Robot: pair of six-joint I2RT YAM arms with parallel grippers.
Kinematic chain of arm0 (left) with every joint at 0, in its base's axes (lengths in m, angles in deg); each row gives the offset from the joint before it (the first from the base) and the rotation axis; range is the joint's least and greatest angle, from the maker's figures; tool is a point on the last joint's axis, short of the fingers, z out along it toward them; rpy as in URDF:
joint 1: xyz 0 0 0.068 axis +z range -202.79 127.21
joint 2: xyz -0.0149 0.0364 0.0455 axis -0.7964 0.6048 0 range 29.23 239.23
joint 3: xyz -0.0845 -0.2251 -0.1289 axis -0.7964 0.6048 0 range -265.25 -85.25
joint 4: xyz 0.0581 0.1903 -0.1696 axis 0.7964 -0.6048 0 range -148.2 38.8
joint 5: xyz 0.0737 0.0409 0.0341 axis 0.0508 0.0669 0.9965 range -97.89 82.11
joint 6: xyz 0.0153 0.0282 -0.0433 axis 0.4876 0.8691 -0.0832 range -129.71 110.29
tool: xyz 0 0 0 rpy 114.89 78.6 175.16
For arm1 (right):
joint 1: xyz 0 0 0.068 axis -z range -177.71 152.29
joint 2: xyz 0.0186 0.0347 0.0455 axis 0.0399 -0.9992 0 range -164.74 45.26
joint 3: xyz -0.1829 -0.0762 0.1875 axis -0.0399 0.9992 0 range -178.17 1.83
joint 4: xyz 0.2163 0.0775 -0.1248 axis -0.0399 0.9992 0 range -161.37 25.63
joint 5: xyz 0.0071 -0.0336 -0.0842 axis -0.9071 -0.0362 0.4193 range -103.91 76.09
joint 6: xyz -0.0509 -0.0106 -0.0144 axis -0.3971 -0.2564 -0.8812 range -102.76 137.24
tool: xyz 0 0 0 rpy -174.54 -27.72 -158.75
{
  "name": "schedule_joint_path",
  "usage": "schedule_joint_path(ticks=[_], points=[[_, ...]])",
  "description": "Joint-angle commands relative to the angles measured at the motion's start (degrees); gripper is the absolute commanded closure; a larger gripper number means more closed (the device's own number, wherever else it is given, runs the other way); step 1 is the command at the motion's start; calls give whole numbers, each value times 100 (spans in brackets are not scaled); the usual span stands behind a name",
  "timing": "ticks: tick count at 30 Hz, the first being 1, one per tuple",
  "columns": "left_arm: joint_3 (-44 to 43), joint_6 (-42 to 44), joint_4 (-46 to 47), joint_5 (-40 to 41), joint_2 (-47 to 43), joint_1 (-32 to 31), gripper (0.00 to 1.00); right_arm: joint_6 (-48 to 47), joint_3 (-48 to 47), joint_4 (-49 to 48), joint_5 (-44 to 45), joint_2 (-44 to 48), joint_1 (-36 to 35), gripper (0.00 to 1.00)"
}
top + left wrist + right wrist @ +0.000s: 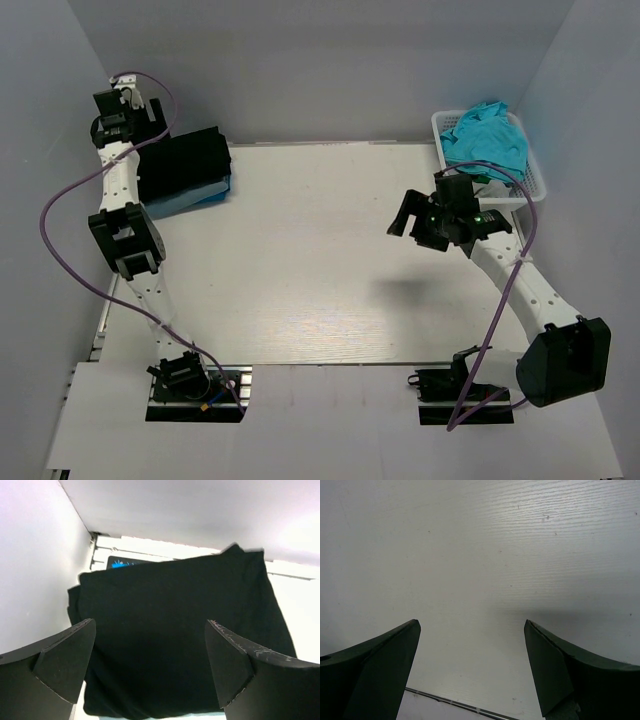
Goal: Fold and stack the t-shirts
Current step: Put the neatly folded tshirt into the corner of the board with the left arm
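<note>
A folded black t-shirt (pixel 190 158) lies at the table's far left corner on top of a folded light blue t-shirt (pixel 190 204). My left gripper (pixel 125 125) hovers at that corner, over the left part of the stack. In the left wrist view the left gripper (pixel 150 625) is open above the black t-shirt (pixel 175 610), with nothing between its fingers. A turquoise t-shirt (pixel 488 135) sits crumpled in the white basket (pixel 537 186) at the far right. My right gripper (pixel 412 215) hangs open over bare table, in front of the basket. Only tabletop shows between the fingers of the right gripper (pixel 472 622).
Grey walls close in the table on the left, back and right. A purple cable (pixel 60 205) loops off the left arm. The table's near edge (pixel 450 700) shows as a metal strip in the right wrist view.
</note>
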Motion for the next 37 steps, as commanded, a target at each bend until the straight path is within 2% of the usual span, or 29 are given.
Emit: schedule_joint_path(ticks=[1,9,10,12,13,14,15,16,17,21,22,25,27,32,37], points=[[1,-110,278,141,-272,30,0,35,-279,-244,-183,1,23,10],[816,-609,85,-702,-1071,-286,0,-35,-8,-516,-350,176,23,10],[966,-680,32,-512,-1212,-443,0,-26,80,-595,-385,237,23,10],[1904,-864,162,-160,-1955,-707,0,-35,265,-814,-499,360,14,10],[2396,-952,355,190,-2326,-1030,0,-26,422,-868,-543,517,14,10],[3445,-1006,592,307,-2721,-1216,0,-35,589,-912,-622,563,14,10],[3951,-1206,1003,430,-3125,-1401,0,-26,678,-1025,-666,624,31,10],[4400,-1365,1112,648,-3895,-1759,0,-26,844,-1061,-719,816,23,10],[5135,-1567,1113,737,-4251,-1919,0,-35,1019,-1079,-772,887,5,10],[6599,-2409,895,1290,-5684,-2746,0,-158,1582,-1071,-834,1466,5,10],[7115,-2578,623,1353,-5931,-2895,0,-263,1679,-1079,-851,1668,14,10],[8293,-2956,778,1258,-7055,-3300,0,-325,2084,-1088,-764,2100,23,10],[8473,-3062,473,1396,-7574,-3398,0,-334,2277,-1071,-676,2461,22,10],[8421,-3063,-398,1889,-8094,-3582,0,-255,2689,-1149,-649,3145,23,10],[8499,-3010,-452,1873,-8324,-3582,0,-166,2946,-1290,-509,3595,-4,10]])
